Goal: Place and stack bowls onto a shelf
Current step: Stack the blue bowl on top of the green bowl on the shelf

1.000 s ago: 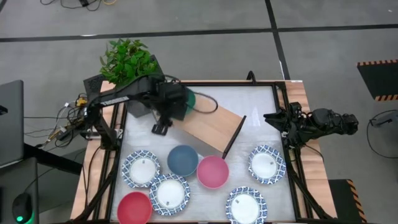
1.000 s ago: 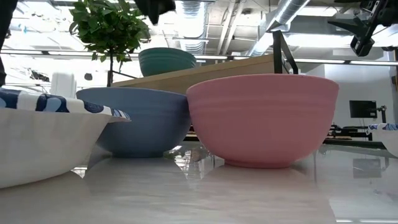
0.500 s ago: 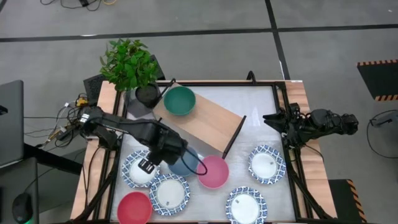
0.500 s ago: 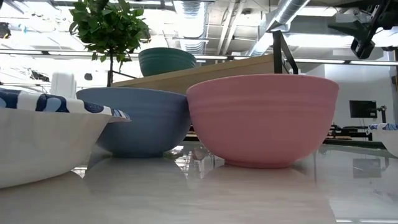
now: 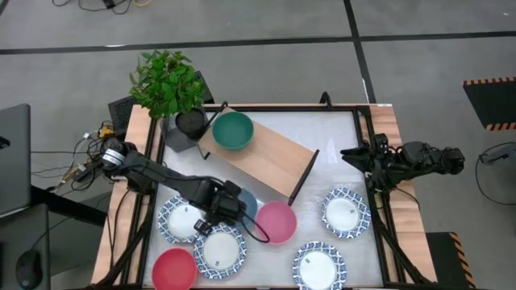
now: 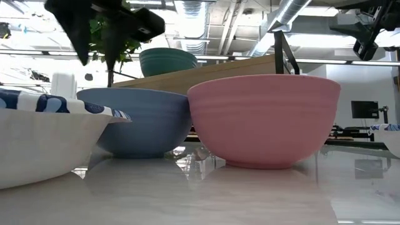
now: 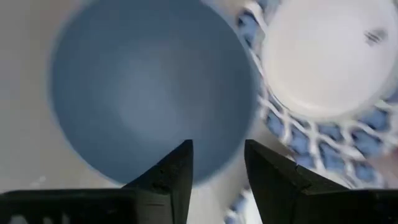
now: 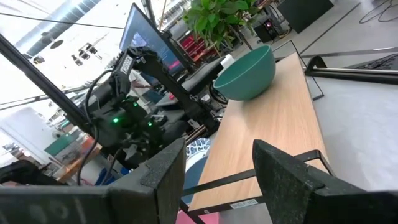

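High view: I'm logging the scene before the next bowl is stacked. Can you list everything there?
Green bowl: one, on the shelf's end near the plant.
Blue bowl: one, on the table, under the left gripper.
Pink bowl: one, beside the blue bowl.
Red bowl: one, front left corner.
White bowls with blue patterned rims: four, along the front.
Shelf: one, light wood, set diagonally.
Plant: one, green, black pot, back left corner.
Table: one, white top.
Laptop: one, dark, far left.
Left gripper: open, over the blue bowl.
Right gripper: open, at the table's right edge.
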Controlling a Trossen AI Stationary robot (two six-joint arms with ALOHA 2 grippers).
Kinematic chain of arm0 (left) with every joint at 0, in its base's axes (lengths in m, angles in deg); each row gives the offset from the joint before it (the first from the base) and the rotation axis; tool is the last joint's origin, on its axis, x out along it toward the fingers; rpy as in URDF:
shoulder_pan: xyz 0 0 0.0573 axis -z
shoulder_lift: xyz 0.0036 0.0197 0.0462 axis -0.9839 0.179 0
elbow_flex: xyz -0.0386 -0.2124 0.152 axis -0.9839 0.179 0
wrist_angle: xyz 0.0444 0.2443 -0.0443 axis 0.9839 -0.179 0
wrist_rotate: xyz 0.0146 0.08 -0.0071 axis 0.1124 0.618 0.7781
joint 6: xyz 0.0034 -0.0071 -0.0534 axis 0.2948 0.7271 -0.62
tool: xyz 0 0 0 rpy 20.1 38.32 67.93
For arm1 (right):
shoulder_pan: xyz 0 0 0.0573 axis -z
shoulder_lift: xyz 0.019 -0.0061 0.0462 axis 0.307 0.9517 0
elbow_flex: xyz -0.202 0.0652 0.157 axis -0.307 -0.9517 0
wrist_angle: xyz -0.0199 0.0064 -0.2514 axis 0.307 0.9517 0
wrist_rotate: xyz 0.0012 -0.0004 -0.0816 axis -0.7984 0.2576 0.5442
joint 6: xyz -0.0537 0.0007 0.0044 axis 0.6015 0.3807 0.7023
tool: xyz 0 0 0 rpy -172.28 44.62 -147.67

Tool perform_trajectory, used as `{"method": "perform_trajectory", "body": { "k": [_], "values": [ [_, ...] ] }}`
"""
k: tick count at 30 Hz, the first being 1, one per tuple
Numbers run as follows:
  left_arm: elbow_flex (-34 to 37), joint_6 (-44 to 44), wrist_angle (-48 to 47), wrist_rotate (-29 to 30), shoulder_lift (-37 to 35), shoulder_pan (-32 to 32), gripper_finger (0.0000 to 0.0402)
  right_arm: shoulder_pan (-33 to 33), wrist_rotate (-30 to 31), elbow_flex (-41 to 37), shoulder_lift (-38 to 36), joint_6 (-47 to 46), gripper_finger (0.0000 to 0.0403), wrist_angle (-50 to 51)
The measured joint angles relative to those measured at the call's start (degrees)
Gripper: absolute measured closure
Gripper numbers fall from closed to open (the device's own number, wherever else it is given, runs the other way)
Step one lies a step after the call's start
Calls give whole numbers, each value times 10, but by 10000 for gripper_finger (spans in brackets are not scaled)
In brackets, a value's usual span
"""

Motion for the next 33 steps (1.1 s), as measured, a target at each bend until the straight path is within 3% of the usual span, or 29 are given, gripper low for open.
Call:
{"method": "perform_trajectory", "body": {
  "k": [10, 21, 33],
  "values": [
    [61, -2, 60, -17, 0, 27, 272, 0, -2, 0, 0, -1, 191, 5],
    [112, -23, 105, 8, 3, 37, 275, 0, -2, 0, 0, -1, 191, 20],
    [112, -23, 106, 34, 3, 36, 395, 0, -2, 0, 0, -15, 191, 21]
  ]
}}
